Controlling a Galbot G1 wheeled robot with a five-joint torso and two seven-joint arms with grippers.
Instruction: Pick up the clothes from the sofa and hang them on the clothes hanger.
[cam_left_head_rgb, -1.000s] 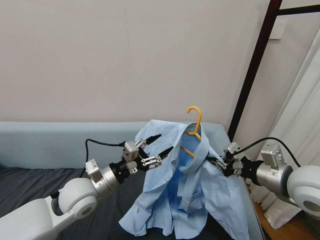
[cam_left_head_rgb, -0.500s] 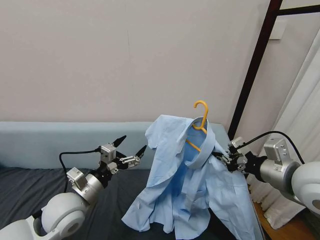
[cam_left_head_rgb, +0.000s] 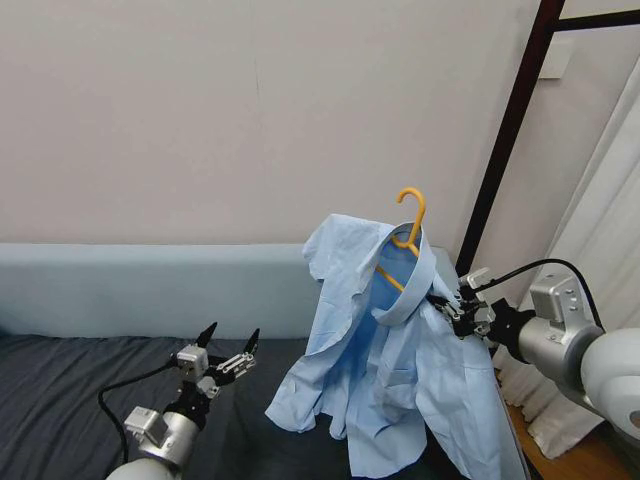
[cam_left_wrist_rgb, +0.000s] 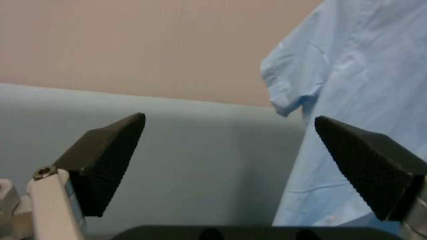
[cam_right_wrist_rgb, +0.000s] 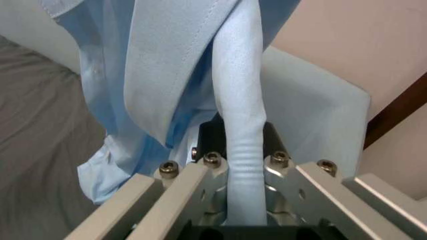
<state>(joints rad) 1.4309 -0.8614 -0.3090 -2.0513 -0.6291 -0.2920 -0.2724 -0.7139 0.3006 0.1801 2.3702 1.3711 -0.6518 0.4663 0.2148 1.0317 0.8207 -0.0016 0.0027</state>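
Low over the sofa (cam_left_head_rgb: 120, 290), the left gripper (cam_left_head_rgb: 232, 345) hangs spread and empty, clear of the blue shirt (cam_left_head_rgb: 400, 390). The shirt drapes a yellow hanger (cam_left_head_rgb: 411, 214), its hook left free for hanging. The right gripper (cam_left_head_rgb: 452, 310) pinches the shirt's shoulder, probably clamping the hanger arm beneath.

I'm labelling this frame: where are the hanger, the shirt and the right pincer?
hanger (cam_left_head_rgb: 422, 212), head view, on its hook.
shirt (cam_left_head_rgb: 400, 370), head view, front panel.
right pincer (cam_left_head_rgb: 447, 308), head view, between its fingertips.
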